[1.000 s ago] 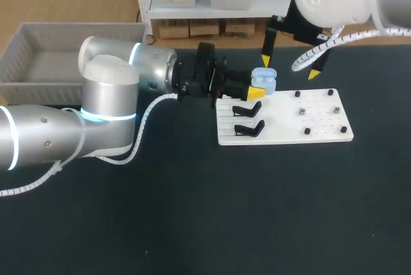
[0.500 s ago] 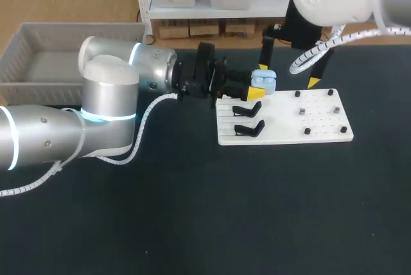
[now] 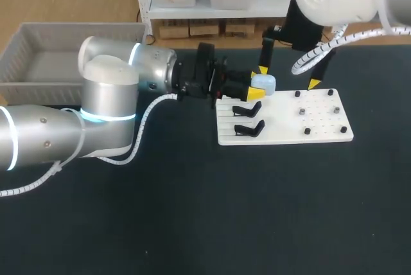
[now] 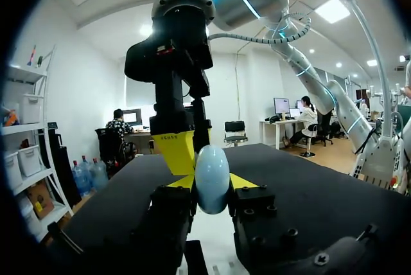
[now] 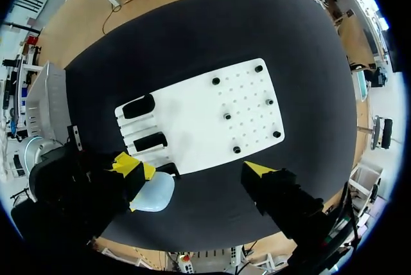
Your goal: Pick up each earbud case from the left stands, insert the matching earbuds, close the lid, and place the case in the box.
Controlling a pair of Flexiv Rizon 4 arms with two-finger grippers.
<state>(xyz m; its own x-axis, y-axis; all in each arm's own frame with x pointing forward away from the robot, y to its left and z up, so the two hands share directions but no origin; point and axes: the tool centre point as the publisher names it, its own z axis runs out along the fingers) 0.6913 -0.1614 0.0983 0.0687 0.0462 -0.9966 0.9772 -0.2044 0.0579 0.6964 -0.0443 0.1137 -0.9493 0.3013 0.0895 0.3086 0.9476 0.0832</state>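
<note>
A light blue earbud case (image 3: 264, 83) with its lid down is held just above the back left corner of the white board (image 3: 321, 127). My left gripper (image 3: 254, 90) is shut on it from two sides. In the left wrist view the case (image 4: 212, 178) stands upright between the yellow tips. My right gripper (image 3: 288, 76) hangs open above the board, with one yellow finger (image 3: 263, 70) against the top of the case. In the right wrist view the case (image 5: 154, 193) lies beside one finger of that gripper (image 5: 196, 169). Two black stands (image 3: 247, 109) (image 3: 249, 128) on the board's left side hold nothing.
Several small black pegs (image 3: 302, 112) stick up from the board's right half. A grey box (image 3: 26, 37) sits at the far left behind my left arm. Dark tabletop (image 3: 257, 211) spreads in front of the board.
The case's lid has gone from open, with the earbuds showing, to shut. My right gripper's finger came in level onto it. The left gripper held still.
</note>
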